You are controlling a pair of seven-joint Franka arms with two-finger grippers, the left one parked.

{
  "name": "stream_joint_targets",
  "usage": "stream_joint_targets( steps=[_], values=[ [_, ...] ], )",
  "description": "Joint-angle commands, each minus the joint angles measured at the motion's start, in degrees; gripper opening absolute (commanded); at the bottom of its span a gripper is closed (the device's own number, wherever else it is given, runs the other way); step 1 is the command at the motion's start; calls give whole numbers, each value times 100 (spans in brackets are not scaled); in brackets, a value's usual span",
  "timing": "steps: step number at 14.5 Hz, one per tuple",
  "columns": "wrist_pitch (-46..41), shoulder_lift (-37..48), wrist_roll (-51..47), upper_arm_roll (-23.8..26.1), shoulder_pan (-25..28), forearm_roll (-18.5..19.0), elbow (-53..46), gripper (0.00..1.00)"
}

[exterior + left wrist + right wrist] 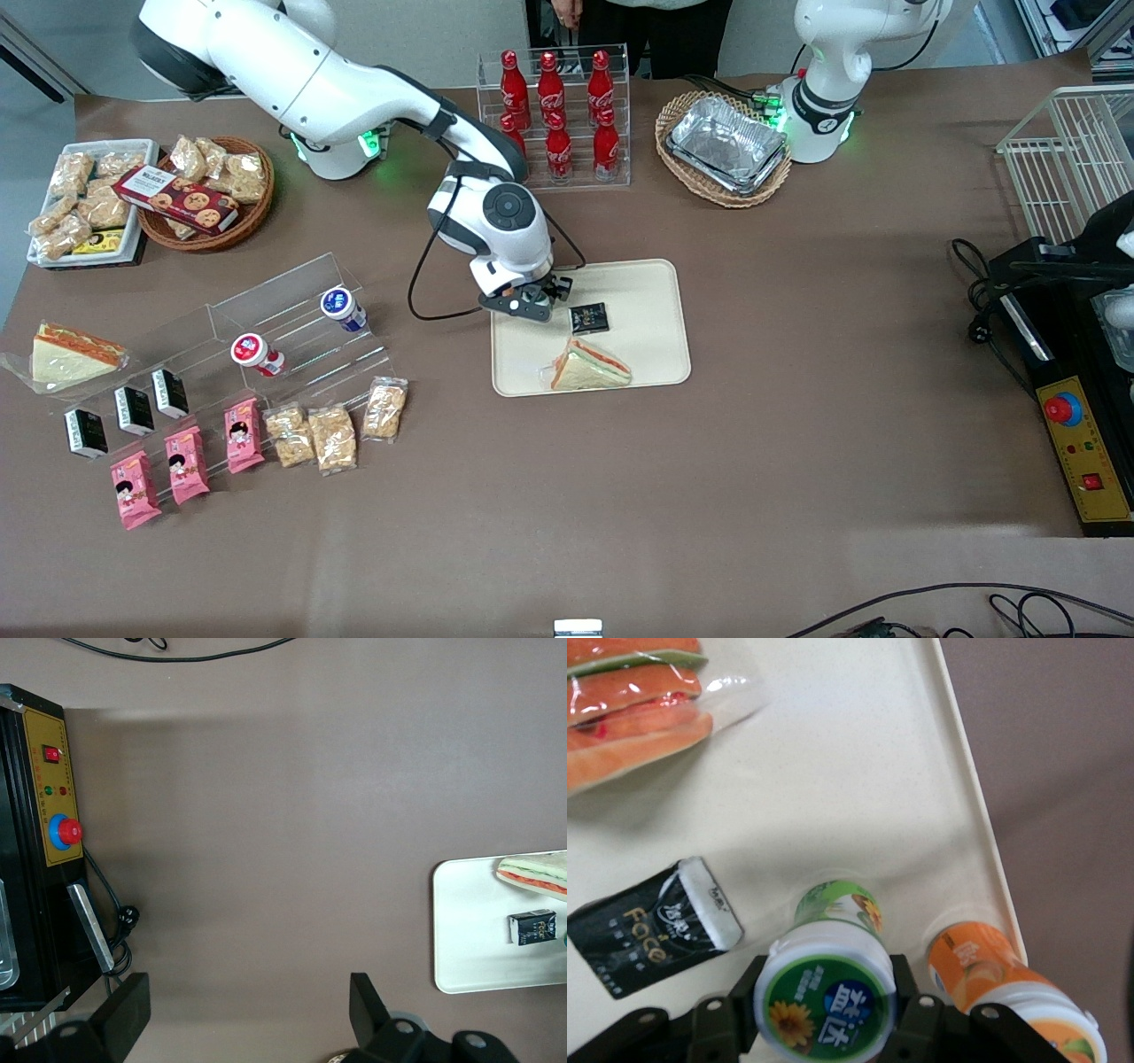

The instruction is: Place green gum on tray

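The gripper [824, 1014] pinches the small green gum bottle [828, 970] just below its round white lid, over the flat beige plastic tray [859, 780]; it looks light, rigid, slippery.

The green gum [833, 970] is a small round bottle with a printed green body and a white lid. The lid has a green label with a yellow flower. It stands upright on the tray [859, 788], near one long edge and close to a corner. The gripper [824, 1010] has its jaws closed around the bottle just under the lid.

The tray [651, 292] is flat, beige and shaped like a rectangle, with round corners and a low rim. It lies flat near the middle of the worktop [797, 425].
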State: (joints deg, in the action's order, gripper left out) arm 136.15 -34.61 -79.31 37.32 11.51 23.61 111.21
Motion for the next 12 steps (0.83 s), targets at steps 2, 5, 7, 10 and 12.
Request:
stream_joint_targets(
  steps=[2,5,7,10,12],
  values=[
    [105,-134,-129,39,-35,249,-91,92],
    [96,-125,-129,39,-35,258,-91,100],
    [35,-55,-120,56,-35,258,-99,100],
    [-578,558,-6,100,-52,188,-143,100],
    [-1132,1032,125,118,-61,92,-231,100]
  ],
)
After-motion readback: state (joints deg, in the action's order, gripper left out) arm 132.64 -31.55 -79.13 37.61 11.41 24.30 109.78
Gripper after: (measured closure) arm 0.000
